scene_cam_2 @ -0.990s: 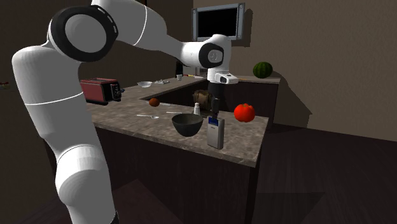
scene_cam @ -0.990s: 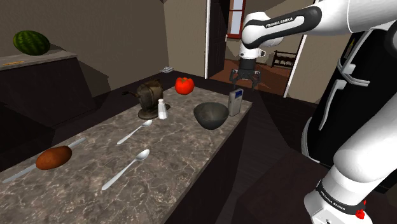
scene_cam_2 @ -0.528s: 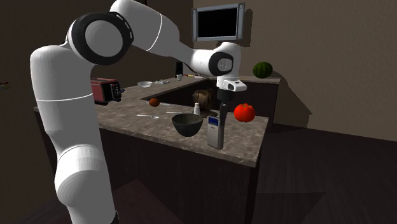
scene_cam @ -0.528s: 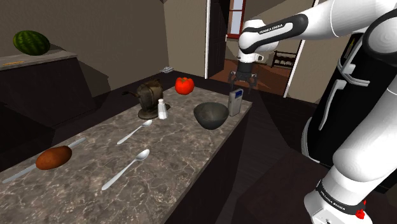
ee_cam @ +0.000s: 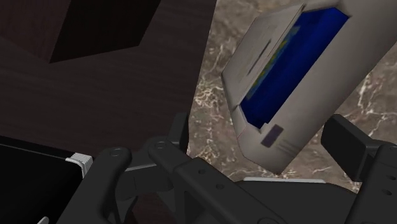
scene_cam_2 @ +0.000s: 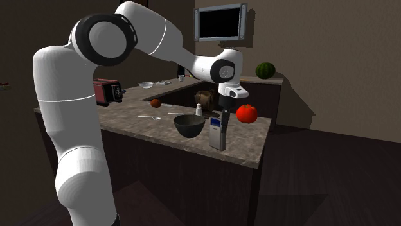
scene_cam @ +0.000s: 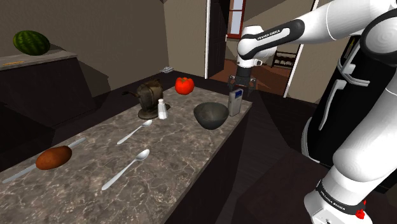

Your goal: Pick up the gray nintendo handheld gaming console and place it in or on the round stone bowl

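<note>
Counter (scene_cam: 184, 159), mottled stone top, running from lower left to upper centre. On it:
- brown oval item (scene_cam: 53, 157), lower left
- near spoon (scene_cam: 126, 169)
- far spoon (scene_cam: 135, 132)
- white shaker (scene_cam: 161, 109)
- brown crank device (scene_cam: 150, 97)
- red tomato (scene_cam: 184, 85)
- dark round bowl (scene_cam: 211, 115)
- grey handheld console (scene_cam: 235, 102), upright, just beside the bowl

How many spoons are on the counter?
2. The far spoon lies beside the white shaker; the near spoon lies closer to the shoulder camera. A grey rod under the brown lump might be another utensil; I cannot tell.
</note>
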Controlling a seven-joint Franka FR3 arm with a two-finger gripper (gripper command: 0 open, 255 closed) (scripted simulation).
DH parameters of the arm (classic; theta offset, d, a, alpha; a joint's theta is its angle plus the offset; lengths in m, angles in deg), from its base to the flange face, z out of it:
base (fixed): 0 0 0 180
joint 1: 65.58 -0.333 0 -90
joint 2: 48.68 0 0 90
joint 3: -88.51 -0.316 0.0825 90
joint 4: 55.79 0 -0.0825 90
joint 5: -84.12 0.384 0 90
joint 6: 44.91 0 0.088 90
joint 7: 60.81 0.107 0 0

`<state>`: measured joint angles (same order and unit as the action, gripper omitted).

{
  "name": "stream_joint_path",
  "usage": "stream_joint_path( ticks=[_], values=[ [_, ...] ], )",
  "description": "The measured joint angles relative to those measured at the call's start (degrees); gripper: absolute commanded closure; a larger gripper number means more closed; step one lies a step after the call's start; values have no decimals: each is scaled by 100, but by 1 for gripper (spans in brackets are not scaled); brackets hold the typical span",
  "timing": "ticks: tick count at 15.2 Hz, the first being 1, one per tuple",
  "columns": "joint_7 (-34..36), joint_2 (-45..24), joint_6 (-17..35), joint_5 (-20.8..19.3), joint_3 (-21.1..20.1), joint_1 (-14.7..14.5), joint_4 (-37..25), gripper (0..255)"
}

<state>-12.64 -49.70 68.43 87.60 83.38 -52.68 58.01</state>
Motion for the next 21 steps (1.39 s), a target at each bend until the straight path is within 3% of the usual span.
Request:
stream_joint_path(
  ticks=[2,3,13,21],
  values=[
    [0,-2,2,0,0,0,0,0],
    [0,-2,2,0,0,0,0,255],
    [0,2,5,-1,3,2,-3,255],
    [31,101,-516,-2,0,0,-416,255]
  ],
)
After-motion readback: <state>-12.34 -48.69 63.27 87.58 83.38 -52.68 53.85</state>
